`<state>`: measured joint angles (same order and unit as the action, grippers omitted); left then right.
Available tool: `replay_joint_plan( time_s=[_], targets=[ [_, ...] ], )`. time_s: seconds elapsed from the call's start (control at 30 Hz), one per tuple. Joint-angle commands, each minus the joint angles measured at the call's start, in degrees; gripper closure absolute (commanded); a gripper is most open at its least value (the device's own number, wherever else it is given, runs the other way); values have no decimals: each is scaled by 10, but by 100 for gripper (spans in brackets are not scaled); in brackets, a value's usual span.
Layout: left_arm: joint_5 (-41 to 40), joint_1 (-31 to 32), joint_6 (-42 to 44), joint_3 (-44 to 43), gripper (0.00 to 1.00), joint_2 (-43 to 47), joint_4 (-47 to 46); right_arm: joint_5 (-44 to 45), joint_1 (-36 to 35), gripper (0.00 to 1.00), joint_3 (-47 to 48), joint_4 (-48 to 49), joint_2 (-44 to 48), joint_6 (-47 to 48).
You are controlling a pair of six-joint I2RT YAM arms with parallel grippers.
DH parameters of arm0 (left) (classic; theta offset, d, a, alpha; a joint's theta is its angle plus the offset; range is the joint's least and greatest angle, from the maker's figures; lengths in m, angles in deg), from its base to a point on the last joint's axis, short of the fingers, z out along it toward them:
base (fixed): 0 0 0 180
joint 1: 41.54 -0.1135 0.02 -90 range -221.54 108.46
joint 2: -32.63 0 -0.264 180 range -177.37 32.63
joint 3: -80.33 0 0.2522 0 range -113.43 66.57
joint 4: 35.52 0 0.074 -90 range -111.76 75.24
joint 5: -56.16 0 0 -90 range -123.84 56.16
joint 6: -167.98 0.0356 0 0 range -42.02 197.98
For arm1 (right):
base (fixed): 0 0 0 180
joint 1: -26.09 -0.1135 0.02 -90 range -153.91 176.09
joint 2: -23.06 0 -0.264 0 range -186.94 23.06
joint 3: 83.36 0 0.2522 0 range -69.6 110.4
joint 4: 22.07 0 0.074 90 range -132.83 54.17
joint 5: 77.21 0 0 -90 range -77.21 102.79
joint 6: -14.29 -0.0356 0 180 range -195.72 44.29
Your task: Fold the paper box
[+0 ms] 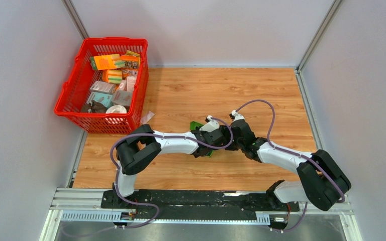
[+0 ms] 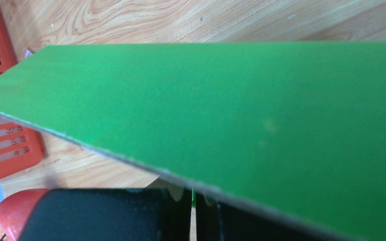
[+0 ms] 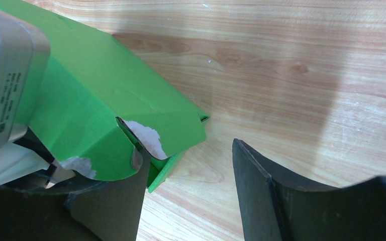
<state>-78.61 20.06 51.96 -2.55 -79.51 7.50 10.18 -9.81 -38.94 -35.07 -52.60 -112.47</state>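
The paper box is bright green card, partly folded, in the middle of the wooden table, mostly hidden under both wrists. My left gripper is shut on a thin edge of it; in the left wrist view the green panel fills most of the frame above the nearly closed gripper. My right gripper is open. In the right wrist view the box lies at the left with torn white patches on its flaps, one flap resting against my left finger. The gap of the right gripper holds nothing.
A red basket with several small packages stands at the back left, also seen in the left wrist view. Grey walls enclose the table on three sides. The left wrist's silver camera housing is close to the right gripper.
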Motion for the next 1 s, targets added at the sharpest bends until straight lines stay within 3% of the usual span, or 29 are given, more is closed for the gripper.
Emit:
replay_joint_plan(
  time_s=[0.0,0.13,0.23,0.43,0.67,0.97],
  targets=[
    [194,-15,-7,68,100,-40,-57,1,6,36,-6,28,16,-6],
    [326,-48,-3,116,100,-21,-147,0,8,36,-7,28,17,-7],
    [372,-62,-12,128,100,-21,-178,0,9,36,-9,28,19,-7],
    [334,-77,-9,126,100,21,-131,-3,11,36,-10,29,19,-6],
    [330,-101,-16,124,82,103,-98,-6,11,36,-9,34,12,-9],
    [341,-109,-21,134,70,169,-92,-9,11,36,-10,36,10,-9]
  ],
)
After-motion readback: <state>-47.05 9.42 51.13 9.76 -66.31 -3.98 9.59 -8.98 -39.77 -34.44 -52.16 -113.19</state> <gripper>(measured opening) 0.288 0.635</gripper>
